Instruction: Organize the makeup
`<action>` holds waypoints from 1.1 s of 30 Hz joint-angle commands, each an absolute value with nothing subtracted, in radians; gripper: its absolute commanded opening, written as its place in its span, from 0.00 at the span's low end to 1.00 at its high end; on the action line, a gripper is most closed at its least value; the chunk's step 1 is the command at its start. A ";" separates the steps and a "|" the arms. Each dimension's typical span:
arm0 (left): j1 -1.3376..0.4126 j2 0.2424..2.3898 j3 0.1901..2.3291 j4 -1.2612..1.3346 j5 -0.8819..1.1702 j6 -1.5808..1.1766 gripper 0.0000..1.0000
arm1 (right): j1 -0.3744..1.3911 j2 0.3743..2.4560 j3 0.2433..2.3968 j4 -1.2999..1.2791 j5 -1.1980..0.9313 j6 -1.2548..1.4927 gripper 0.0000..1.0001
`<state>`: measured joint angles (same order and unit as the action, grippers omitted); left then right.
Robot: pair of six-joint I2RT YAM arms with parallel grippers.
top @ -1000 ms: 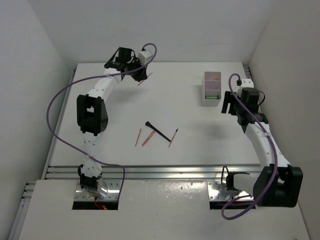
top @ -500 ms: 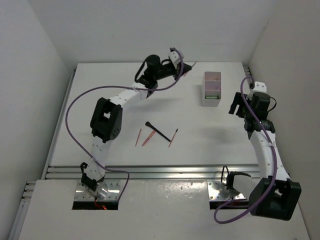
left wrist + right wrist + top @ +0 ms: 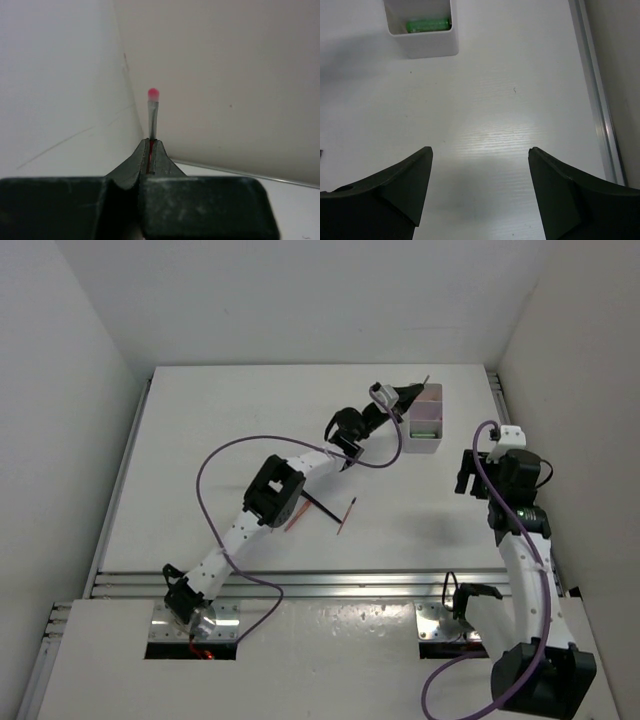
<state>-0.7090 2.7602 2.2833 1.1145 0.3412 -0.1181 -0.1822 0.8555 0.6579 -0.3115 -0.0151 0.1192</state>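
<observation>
Now, pencil (image 3: 152,115) lengthwise in pinch of left tool (image 3: 151,146), pink tip outward (right tool (image 3: 480,159) spread).

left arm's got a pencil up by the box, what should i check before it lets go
1. Grip: left gripper is shut on the held pencil, pink tip showing. Ok.
2. Held pencil over the box: near its far left corner from above; which compartment, cannot tell.
3. Room in the box: the near compartment holds a green tube with bare floor beside it. Ok.
4. Right gripper: open, apart from the box. Ok.
5. Table finished: a loose pencil lies mid-table. Not ok.
</observation>
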 commanded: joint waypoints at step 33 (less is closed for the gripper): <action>-0.773 3.000 2.496 1.069 0.130 -0.025 0.00 | -0.258 0.796 0.701 -0.256 -0.083 -0.178 0.81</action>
<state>-0.7670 3.0135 2.4584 1.0061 0.1425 -0.0540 -0.2539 0.8051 0.6609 -0.2733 -0.0620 -0.1604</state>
